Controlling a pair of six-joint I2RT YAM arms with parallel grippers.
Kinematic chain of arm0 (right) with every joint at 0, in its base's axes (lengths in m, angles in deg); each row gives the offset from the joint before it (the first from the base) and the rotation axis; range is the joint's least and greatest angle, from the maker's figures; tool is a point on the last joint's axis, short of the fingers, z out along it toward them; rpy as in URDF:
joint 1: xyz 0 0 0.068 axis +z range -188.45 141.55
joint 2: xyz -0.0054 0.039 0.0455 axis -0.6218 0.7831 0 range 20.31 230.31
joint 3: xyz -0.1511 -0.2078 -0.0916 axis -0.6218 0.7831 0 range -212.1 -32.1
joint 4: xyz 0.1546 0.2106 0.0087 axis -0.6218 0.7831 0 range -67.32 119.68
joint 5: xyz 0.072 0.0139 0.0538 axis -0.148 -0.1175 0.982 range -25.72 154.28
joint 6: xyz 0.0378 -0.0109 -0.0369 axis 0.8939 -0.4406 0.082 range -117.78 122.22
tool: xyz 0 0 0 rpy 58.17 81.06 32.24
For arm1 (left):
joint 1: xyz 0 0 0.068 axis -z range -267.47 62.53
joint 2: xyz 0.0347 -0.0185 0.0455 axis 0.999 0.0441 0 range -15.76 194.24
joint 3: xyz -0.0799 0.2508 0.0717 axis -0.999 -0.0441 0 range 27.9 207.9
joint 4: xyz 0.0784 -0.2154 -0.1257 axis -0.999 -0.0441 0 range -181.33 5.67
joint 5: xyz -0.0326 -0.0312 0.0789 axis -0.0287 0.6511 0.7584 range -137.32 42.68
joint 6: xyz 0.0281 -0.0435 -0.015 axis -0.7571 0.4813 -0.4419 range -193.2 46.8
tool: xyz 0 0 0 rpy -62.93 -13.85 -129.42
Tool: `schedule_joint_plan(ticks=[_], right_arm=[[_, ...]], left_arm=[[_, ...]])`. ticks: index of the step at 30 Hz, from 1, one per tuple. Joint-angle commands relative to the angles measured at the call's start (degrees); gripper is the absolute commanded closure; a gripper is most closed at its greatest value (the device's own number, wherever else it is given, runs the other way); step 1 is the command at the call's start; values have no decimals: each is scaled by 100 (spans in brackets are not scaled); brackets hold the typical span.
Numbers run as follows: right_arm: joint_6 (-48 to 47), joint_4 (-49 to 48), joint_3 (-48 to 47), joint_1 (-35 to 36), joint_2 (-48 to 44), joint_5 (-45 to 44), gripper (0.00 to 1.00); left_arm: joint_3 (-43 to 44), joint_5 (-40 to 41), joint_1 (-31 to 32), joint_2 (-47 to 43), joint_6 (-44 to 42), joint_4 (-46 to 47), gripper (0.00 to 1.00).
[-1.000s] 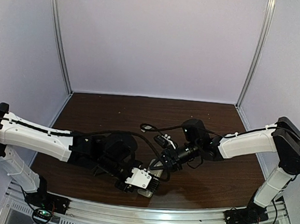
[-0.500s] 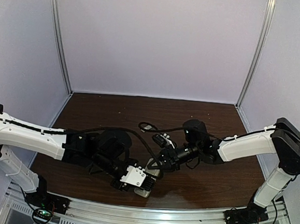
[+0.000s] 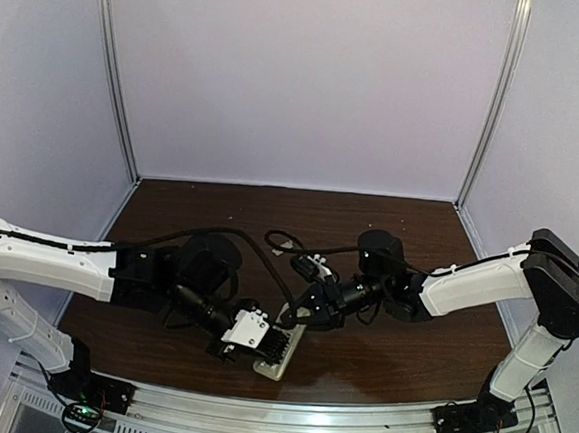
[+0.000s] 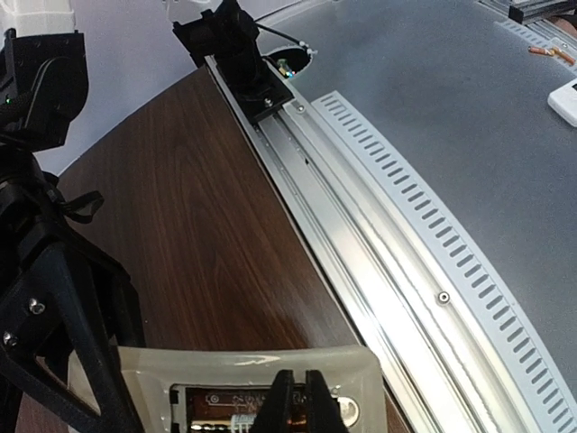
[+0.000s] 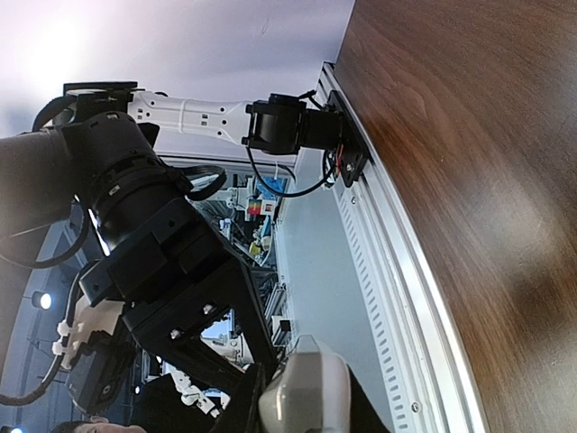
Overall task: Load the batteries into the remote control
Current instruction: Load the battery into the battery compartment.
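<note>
The remote control (image 3: pixel 274 364) is near the table's front edge, its open battery bay facing up. In the left wrist view the white remote control (image 4: pixel 234 363) shows that bay, with a silvery battery end (image 4: pixel 231 422) lying inside. My left gripper (image 3: pixel 273 344) is shut, and its tips (image 4: pixel 302 388) reach down into the bay beside that battery. My right gripper (image 3: pixel 300 316) is shut on the remote's far end. In the right wrist view the remote control (image 5: pixel 306 388) sits clamped between the black fingers (image 5: pixel 245 410).
An aluminium rail (image 3: pixel 284 419) with a slotted strip (image 4: pixel 424 216) runs along the near table edge, close to the remote. Black cables (image 3: pixel 285 244) loop over the middle of the brown table (image 3: pixel 270 215). Purple walls with metal posts (image 3: pixel 115 72) close in the sides.
Both grippers and the remote have shifted slightly left. My left gripper's tips have stayed over the battery bay, and the right grip on the remote has not changed.
</note>
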Motion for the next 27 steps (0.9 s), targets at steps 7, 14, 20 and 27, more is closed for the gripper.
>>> schedule_joint_plan(ticks=[7,14,20,27], right_arm=[[508,-1103,-264,551,-547,977,100],[4,-318,-319,428,-455,795,100],[-920,1090,-489,-86,-447,207,100],[-1896,2361,-746,-320,-481,-504,100]], left_arm=[[-102,689,-554,464,153,-109,94],[-136,571,-544,319,35,-143,91],[-163,908,-419,-139,183,-75,73],[-325,1723,-276,-846,1008,544,49]])
